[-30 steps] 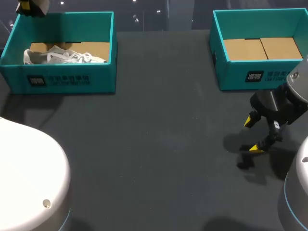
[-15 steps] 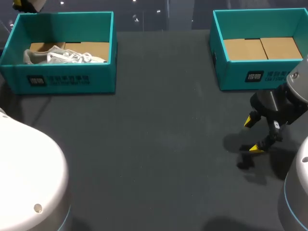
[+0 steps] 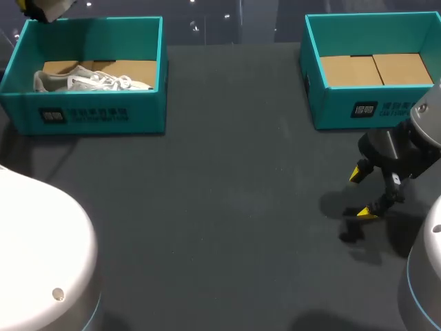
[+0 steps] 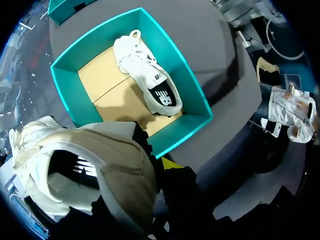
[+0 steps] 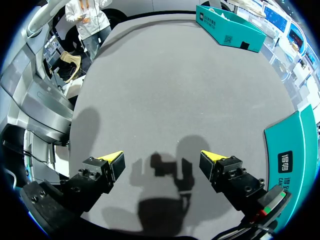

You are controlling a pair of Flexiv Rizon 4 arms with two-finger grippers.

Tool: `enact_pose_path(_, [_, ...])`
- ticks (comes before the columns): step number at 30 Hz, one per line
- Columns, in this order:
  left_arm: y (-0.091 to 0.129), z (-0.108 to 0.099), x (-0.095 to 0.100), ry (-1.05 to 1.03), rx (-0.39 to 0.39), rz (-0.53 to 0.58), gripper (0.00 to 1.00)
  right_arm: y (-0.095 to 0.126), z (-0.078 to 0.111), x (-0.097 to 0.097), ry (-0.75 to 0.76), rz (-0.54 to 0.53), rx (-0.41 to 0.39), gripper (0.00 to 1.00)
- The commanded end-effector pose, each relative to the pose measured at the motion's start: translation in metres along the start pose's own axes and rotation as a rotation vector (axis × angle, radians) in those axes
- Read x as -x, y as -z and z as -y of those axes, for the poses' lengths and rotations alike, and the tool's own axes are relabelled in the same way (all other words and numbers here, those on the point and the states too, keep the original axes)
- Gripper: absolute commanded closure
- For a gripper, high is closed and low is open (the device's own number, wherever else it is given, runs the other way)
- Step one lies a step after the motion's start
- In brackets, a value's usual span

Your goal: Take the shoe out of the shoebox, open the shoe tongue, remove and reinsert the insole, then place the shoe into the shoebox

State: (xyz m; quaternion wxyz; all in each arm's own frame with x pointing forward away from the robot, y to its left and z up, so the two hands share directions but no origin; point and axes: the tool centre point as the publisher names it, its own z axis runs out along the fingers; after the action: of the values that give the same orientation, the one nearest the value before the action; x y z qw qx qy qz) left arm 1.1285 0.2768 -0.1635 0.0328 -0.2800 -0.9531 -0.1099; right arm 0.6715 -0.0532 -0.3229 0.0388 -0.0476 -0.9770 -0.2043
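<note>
A teal shoebox point(image 3: 96, 114) stands at the table's far left with one white shoe point(image 3: 93, 81) lying inside on its cardboard floor. In the left wrist view that shoe point(image 4: 147, 75) stands upright on its sole in the box point(image 4: 192, 97) far below my left gripper point(image 4: 155, 175). The left gripper is shut on a second, cream-white shoe point(image 4: 85, 175), held high over the box's far corner with its opening turned to the camera. In the head view only the tip of the left gripper point(image 3: 43, 7) shows, at the far left corner. My right gripper point(image 3: 363, 193) hangs open over bare table at the right.
A second teal box point(image 3: 372, 107) with a bare cardboard floor stands at the far right, just beyond the right gripper point(image 5: 161, 160); its wall point(image 5: 295, 160) is beside that gripper. My left arm's white shell point(image 3: 41, 255) fills the near left corner.
The left gripper has shifted slightly above the left box's far corner, and the arm's white shell turned a little. The right arm has not moved.
</note>
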Motion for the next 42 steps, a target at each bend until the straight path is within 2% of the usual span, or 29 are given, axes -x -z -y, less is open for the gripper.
enact_pose_path(1, [-0.004, -0.010, -0.004, -0.223, -0.029, 0.051, 1.00, 0.000, 0.000, -0.001, 0.000, 0.002, 0.000, 0.00])
enact_pose_path(3, [-0.005, -0.020, 0.002, -0.259, -0.044, 0.047, 1.00, 0.000, 0.000, -0.001, 0.000, 0.002, 0.000, 0.00])
enact_pose_path(5, [-0.006, -0.026, 0.004, -0.359, -0.094, 0.034, 1.00, 0.000, 0.000, -0.001, 0.000, 0.002, 0.000, 0.00])
enact_pose_path(7, [-0.008, -0.031, 0.004, -0.489, -0.093, 0.039, 1.00, 0.000, 0.000, -0.001, 0.000, 0.002, 0.000, 0.00])
enact_pose_path(17, [-0.008, -0.031, 0.004, -0.489, -0.093, 0.039, 1.00, 0.000, 0.000, -0.001, 0.000, 0.002, 0.000, 0.00])
enact_pose_path(22, [-0.022, -0.029, 0.012, -0.606, -0.042, 0.067, 1.00, 0.000, 0.000, -0.001, 0.000, 0.002, 0.000, 0.00])
enact_pose_path(24, [-0.025, -0.033, 0.014, -0.695, -0.072, 0.079, 1.00, 0.000, 0.000, -0.001, 0.000, 0.002, 0.000, 0.00])
enact_pose_path(25, [-0.027, -0.034, 0.015, -0.705, -0.032, 0.086, 1.00, 0.000, 0.000, -0.001, 0.000, 0.002, 0.000, 0.00])
enact_pose_path(28, [-0.034, -0.036, 0.017, -0.814, 0.013, 0.080, 1.00, 0.000, 0.000, -0.001, 0.000, 0.002, 0.000, 0.00])
enact_pose_path(30, [-0.038, -0.037, 0.015, -0.952, 0.056, 0.072, 1.00, 0.000, 0.000, -0.001, 0.000, 0.002, 0.000, 0.00])
enact_pose_path(42, [-0.038, -0.037, 0.015, -0.952, 0.056, 0.072, 1.00, 0.000, 0.000, -0.001, 0.000, 0.002, 0.000, 0.00])
